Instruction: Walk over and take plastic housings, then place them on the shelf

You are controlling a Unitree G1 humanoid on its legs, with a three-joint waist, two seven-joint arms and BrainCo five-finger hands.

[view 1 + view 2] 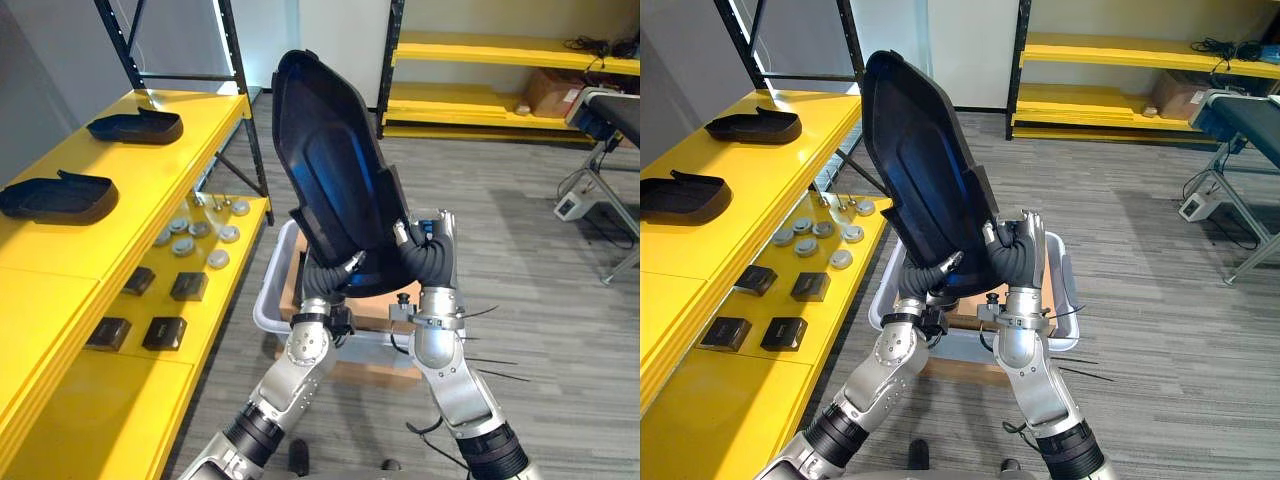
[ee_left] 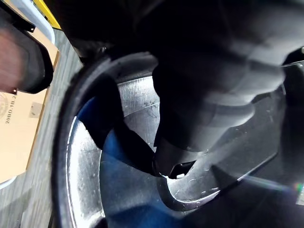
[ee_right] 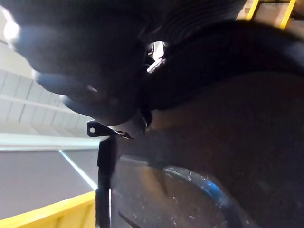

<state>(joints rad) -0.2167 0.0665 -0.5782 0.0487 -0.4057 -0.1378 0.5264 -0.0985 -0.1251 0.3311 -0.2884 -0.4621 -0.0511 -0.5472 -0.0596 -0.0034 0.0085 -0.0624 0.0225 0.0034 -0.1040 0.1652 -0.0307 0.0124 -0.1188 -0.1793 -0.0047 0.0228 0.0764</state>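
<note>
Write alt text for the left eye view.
A large black plastic housing is held up on end, gripped at its lower edge by the left hand and right hand. To the left runs a yellow shelf bearing two more housings; a pale bin sits beyond the hands.

You have a cluster of round grey discs [image 1: 182,245] at your left, with four small black blocks [image 1: 188,286] just nearer you. Straight ahead a pale bin [image 1: 266,300] sits on what looks like a cardboard base [image 1: 370,372], on grey carpet [image 1: 520,270]. A brown box [image 1: 552,90] rests far right.
</note>
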